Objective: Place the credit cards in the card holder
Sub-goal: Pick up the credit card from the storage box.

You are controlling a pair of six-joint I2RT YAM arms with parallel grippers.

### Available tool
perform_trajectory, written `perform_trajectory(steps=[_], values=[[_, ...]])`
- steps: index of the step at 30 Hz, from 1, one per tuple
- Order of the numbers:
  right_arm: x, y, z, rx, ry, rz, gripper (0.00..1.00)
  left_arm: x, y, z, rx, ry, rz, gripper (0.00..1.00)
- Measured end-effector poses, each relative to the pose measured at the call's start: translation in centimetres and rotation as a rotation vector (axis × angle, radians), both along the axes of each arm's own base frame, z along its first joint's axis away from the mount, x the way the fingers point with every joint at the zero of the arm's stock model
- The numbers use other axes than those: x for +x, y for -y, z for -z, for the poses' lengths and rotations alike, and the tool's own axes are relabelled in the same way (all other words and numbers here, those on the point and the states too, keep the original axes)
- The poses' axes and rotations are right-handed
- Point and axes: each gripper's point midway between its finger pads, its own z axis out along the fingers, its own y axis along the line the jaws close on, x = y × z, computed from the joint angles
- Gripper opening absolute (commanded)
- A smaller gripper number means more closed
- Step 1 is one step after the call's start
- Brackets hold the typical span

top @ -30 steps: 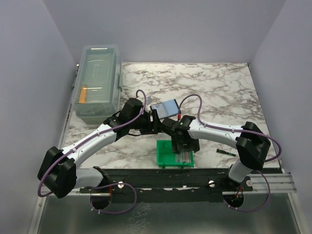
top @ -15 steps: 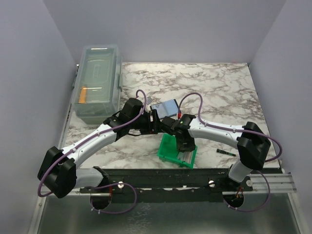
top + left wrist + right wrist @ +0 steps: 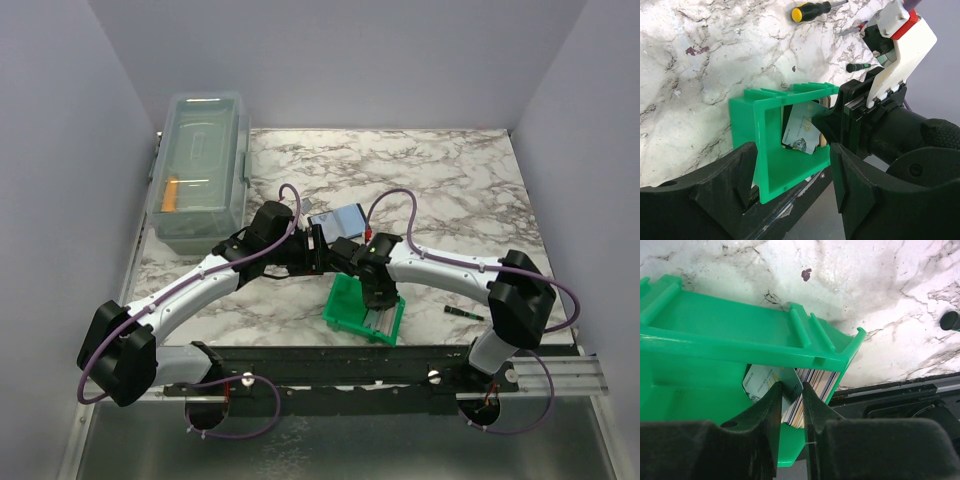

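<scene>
Nearest the arm bases, a green open-topped plastic bin (image 3: 360, 310) is sitting tipped and skewed on the white marble-patterned table (image 3: 450, 190), just inside its near edge. The right gripper (image 3: 791, 390) is reaching into it. In the right wrist view its two black fingers (image 3: 767, 412) are standing close together and pinching the edge of the thin rectangular plastic credit cards (image 3: 815, 382), a cream card on one side and a stack with striped edges beside it. All the cards in view are resting inside the bin.

A small dark-handled screwdriver (image 3: 462, 312) is lying to the right of the bin. Just beyond the bin, the left gripper (image 3: 310, 248) is hovering with its fingers spread wide and nothing between them.

Past that, the flat black folding card holder with a blue-grey face (image 3: 338, 220) is waiting near the left gripper; whether the two are touching I cannot tell. No card is showing in it, so the task appears barely begun: one grasp is being made, and every insertion is still to do.

Farthest, at the back left, a clear lidded plastic box (image 3: 200, 175) is standing.

A second ago the bin was lying flat and square to the table edge; now it is tilted and turned as the right gripper closes. The card holder and left arm are unchanged.
</scene>
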Motion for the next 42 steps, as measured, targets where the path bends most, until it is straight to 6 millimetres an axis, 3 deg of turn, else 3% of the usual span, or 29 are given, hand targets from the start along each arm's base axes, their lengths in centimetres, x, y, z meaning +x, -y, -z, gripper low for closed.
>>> perform_trajectory(steps=[11,24,35,42], values=[[0.4,-0.8,-0.7,0.060,0.038,0.051,0.01,0.0,0.0,0.0,0.000,0.000,0.000,0.66],[0.4,-1.1,-2.0,0.226,0.133,0.108,0.00,0.0,0.0,0.0,-0.001,0.001,0.000,0.66],[1.1,-2.0,-6.1,0.461,0.284,0.013,0.00,0.5,0.0,-0.3,-0.002,0.013,-0.020,0.66],[1.7,-2.2,-10.1,0.534,0.369,-0.099,0.00,2.5,0.0,-1.9,-0.012,0.050,-0.070,0.66]])
